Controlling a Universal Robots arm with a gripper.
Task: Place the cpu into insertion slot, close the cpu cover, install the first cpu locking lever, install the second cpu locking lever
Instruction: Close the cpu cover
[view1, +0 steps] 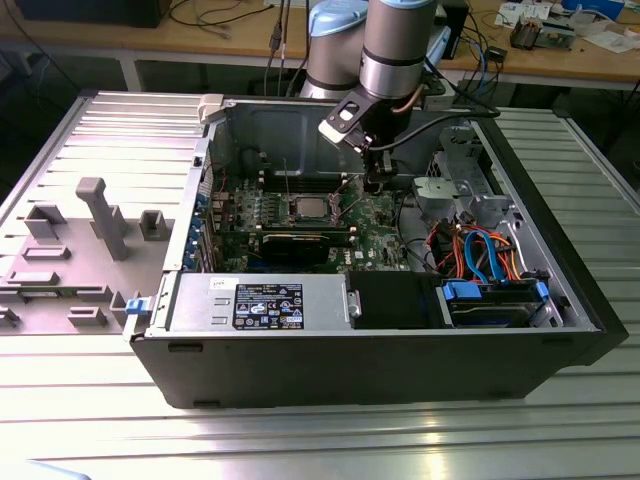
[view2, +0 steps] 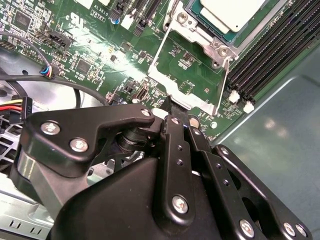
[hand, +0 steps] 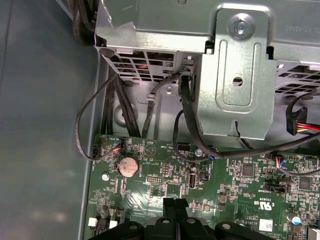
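Note:
The cpu (view2: 232, 12) lies flat in the insertion slot (view2: 210, 44), its dull silver top showing. In the exterior view the cpu (view1: 305, 208) sits mid-board inside the open case. The cpu cover (view2: 185, 95), a thin silver frame, is swung open and rests over the green board beside the slot. My gripper (view2: 169, 104) is shut, its tips at the cover's outer edge; I cannot tell whether they pinch it. In the first wrist view the gripper (hand: 175, 202) stands low over the motherboard. In the exterior view the gripper (view1: 377, 185) hangs on the slot's right.
Black memory slots (view2: 280, 50) run beside the socket. A metal drive cage (hand: 235, 75) and loose black cables (hand: 185, 115) stand close to the gripper. Blue and orange cables (view1: 480, 250) fill the case's right side. A power supply (view1: 260, 300) lines the front; grey fixtures (view1: 100, 215) stand outside.

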